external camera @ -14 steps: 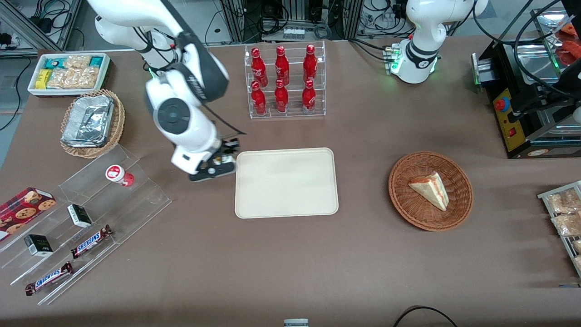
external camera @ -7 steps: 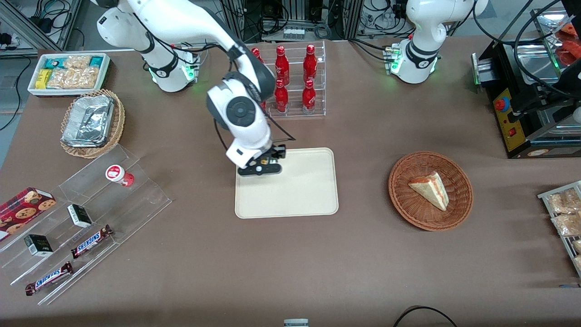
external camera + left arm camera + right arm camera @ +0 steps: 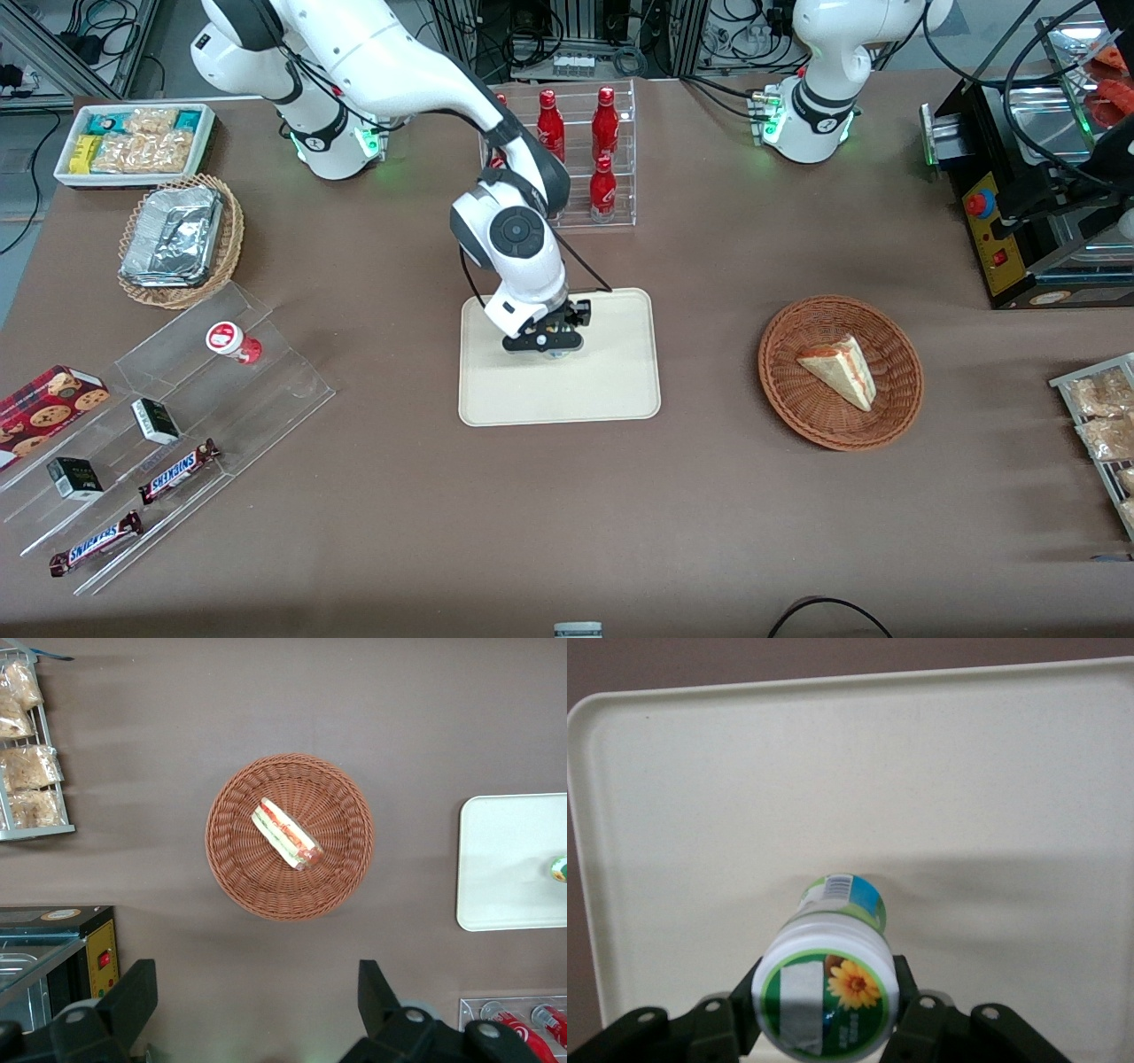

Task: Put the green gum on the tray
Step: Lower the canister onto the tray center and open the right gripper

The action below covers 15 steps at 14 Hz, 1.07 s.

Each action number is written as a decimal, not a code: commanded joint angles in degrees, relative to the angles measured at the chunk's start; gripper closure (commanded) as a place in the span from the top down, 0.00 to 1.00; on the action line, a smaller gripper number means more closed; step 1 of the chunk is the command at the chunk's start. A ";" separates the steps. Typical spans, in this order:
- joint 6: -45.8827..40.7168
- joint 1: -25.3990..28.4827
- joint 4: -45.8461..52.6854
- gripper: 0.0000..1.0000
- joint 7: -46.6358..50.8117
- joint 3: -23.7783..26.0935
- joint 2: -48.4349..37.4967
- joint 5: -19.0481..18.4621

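The gripper (image 3: 551, 341) hangs over the tray (image 3: 611, 390), its fingers (image 3: 908, 1005) clamped at three and nine o'clock on the green gum (image 3: 827, 992), whose base points down at the tray's bare cream surface (image 3: 992, 797) below.

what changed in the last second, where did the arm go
The pincer, shut on the green gum, travelled from beside the tray's edge at the working arm's end to above the tray's middle. The gum is still held, not yet released. The tray, the red-lidded bottle and the basket with the sandwich stayed put.
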 commanded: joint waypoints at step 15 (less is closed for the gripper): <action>1.09 0.27 2.96 1.00 0.06 -0.99 3.09 -1.04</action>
